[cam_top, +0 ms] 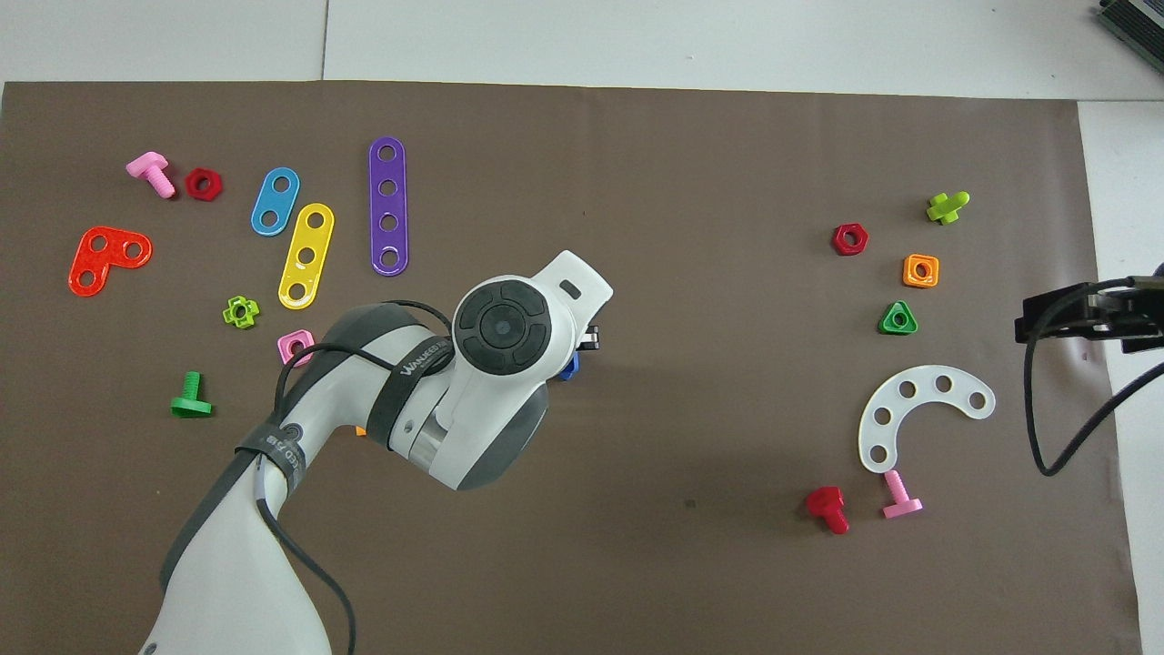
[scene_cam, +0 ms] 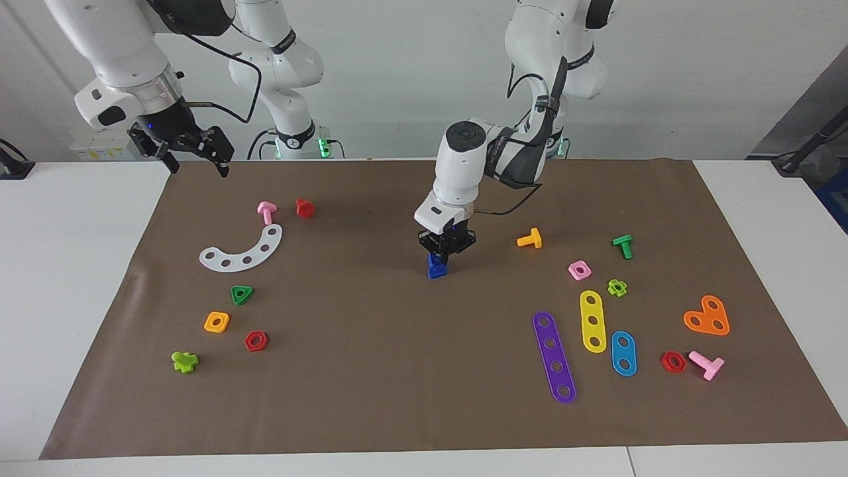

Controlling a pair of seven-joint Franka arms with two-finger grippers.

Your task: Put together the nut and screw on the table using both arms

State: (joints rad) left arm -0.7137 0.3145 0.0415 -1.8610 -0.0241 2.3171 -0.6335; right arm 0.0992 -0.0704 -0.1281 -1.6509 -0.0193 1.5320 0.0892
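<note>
1. Facing view, centre of frame: the left gripper [scene_cam: 445, 246] points straight down over the middle of the brown paper sheet [scene_cam: 397, 371] on the table [scene_cam: 79, 278]. Its fingers are closed on a blue piece [scene_cam: 436, 266], whose lower end is at or just above the paper.
2. Facing view: the blue piece stands with its long axis roughly vertical, upper end between the fingers, lower end toward the paper. Whether this piece is the screw alone, or screw and nut joined, cannot be told.
3. Facing view, upper left of frame: the right gripper [scene_cam: 197, 154] hangs raised over the paper's corner. Its fingers stand apart and hold nothing.
4. Facing view, right of centre: an orange bolt [scene_cam: 530, 238] and a pink square nut [scene_cam: 579, 269] lie on the paper, apart from the blue piece.
5. Overhead view, centre of frame: the left arm [cam_top: 491, 364] rises from the lower left and covers its own gripper. Only a sliver of the blue piece [cam_top: 570, 369] shows at the wrist's right edge; its axis cannot be read here.
6. Overhead view, right edge of frame: the right gripper [cam_top: 1087, 314] sits over the paper's border, near a white curved strip [cam_top: 909, 405]. Its finger state cannot be read from this view.
</note>
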